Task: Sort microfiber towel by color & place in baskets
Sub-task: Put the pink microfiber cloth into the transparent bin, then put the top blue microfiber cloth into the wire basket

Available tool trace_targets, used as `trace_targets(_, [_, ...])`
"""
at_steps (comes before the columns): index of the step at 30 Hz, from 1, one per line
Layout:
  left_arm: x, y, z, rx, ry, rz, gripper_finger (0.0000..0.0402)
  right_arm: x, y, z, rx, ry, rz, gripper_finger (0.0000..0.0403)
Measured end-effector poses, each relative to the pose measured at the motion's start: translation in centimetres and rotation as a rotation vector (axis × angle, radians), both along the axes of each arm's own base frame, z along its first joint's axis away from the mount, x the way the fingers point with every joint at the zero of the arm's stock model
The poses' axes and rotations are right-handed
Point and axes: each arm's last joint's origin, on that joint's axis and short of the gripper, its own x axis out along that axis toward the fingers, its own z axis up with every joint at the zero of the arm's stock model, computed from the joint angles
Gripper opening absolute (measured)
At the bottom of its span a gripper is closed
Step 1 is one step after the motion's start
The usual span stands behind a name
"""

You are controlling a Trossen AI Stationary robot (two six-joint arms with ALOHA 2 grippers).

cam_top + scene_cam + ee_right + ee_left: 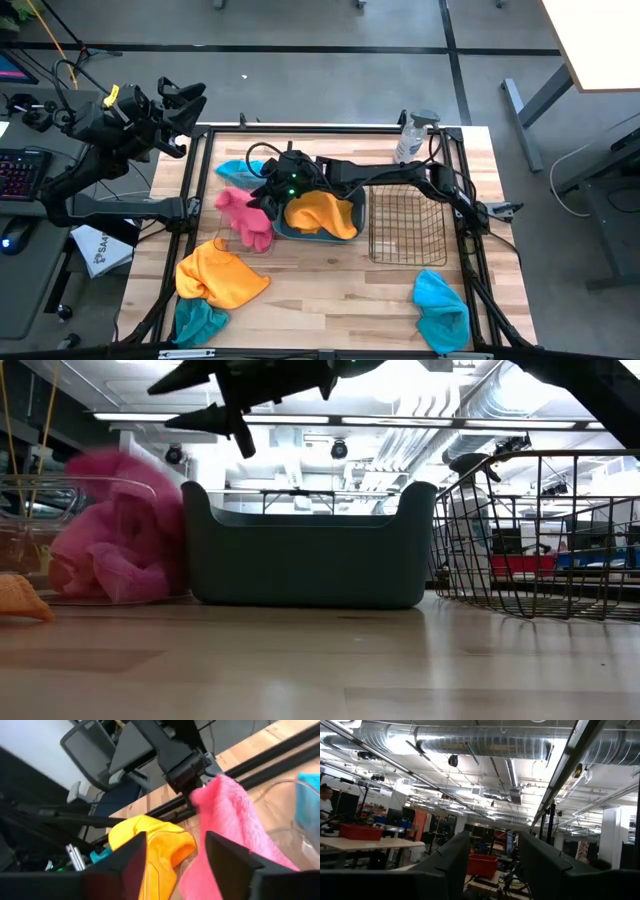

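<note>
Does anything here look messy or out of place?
Yes. The orange-yellow towel lies inside the dark teal tub, but the pink towel bulges out of the clear box. Three towels lie loose at the table's near edge; one turquoise towel is partly under another orange one.

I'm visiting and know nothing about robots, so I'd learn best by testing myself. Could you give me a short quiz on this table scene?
1. True or false: the wire-mesh basket holds a towel.
2. Which towel lies in the dark teal tub? A pink, B orange-yellow towel, C turquoise.
3. Fill in: the right gripper hovers over the ___ towel in the clear plastic box.

Key: 1 false; 2 B; 3 pink.
</note>
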Motion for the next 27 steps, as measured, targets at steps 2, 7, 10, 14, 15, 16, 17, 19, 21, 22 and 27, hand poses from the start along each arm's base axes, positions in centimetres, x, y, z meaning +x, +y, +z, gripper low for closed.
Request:
trace_targets(2, [0.0, 0.0, 0.0, 0.007, 0.005, 0.004, 0.0159, -0.1, -0.2, 0.3, -0.036, -0.014, 0.02, 0.0225])
trace_targets(7, [0.2, 0.1, -0.4, 0.004, 0.049, 0.009, 0.0159, -1.9, -2.0, 2.5, -0.124, 0.015, 0.022, 0.0277])
trace_targets(10, [0.7, 0.3, -1.4, -0.083, 0.131, 0.014, 0.0159, -4.1, -4.0, 4.5, -0.193, 0.082, -0.019, 0.0283])
trace_targets(14, [3.0, 1.1, -3.4, -0.238, 0.288, 0.032, 0.0159, -8.4, -6.4, 8.0, -0.316, 0.196, -0.136, 0.0281])
trace_targets(15, [3.8, 1.4, -3.9, -0.269, 0.322, 0.032, 0.0159, -9.6, -6.7, 8.8, -0.348, 0.234, -0.168, 0.028])
trace_targets(16, [4.7, 1.8, -4.5, -0.297, 0.362, 0.029, 0.0159, -10.7, -7.0, 9.6, -0.378, 0.257, -0.198, 0.0279])
trace_targets(17, [5.6, 2.2, -5.2, -0.328, 0.408, 0.022, 0.0159, -11.8, -7.2, 10.5, -0.404, 0.277, -0.224, 0.0277])
trace_targets(19, [7.6, 3.4, -6.9, -0.392, 0.517, 0.013, 0.0159, -13.9, -7.3, 12.1, -0.432, 0.307, -0.273, 0.0275])
trace_targets(21, [9.2, 5.3, -8.8, -0.447, 0.687, 0.032, 0.0159, -15.9, -7.1, 13.5, -0.449, 0.326, -0.319, 0.0275])
trace_targets(22, [9.9, 6.5, -9.7, -0.476, 0.785, 0.06, 0.0159, -16.9, -6.9, 14.3, -0.453, 0.332, -0.344, 0.0275])
trace_targets(27, [11.2, 14.0, -14.1, -0.698, 1.182, 0.171, 0.0159, -20.6, -5.6, 16.3, -0.446, 0.388, -0.451, 0.0275])
